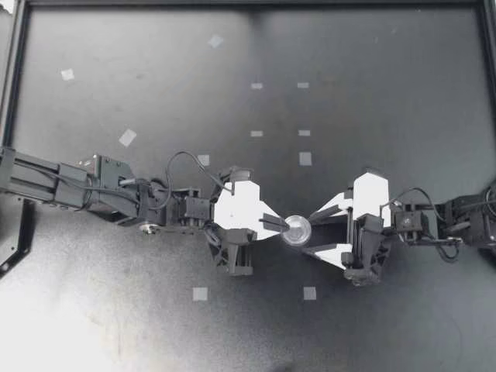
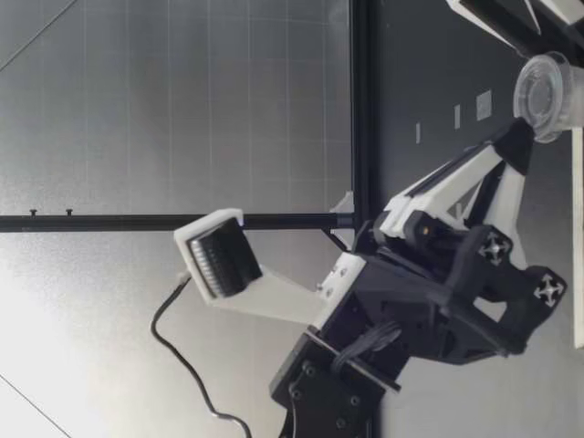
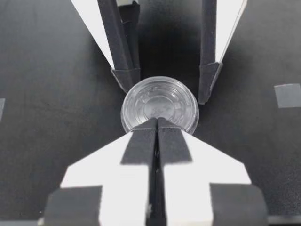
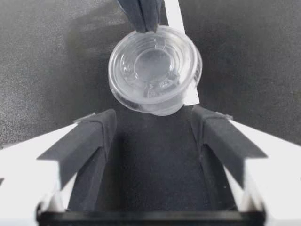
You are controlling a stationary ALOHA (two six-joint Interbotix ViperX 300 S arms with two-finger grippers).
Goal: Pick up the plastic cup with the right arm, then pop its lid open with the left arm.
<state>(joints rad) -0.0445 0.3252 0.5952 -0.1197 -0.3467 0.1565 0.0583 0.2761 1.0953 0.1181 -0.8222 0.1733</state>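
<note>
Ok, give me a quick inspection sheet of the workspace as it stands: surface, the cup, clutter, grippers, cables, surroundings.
Surface: dark table, marked with small pale tape squares.
Job's things: one small clear plastic cup between the two arms; whether it touches the table cannot be told.
Clutter: nothing seen.
Grippers: left gripper shut, its tips against the cup's rim; right gripper open, its tips flanking the cup's opposite side.
Cables: black cable loops over the left wrist; second cable loops by the right wrist; both are away from the cup.
Surroundings: black frame rail along the table's edge; gridded wall panel behind.
</note>
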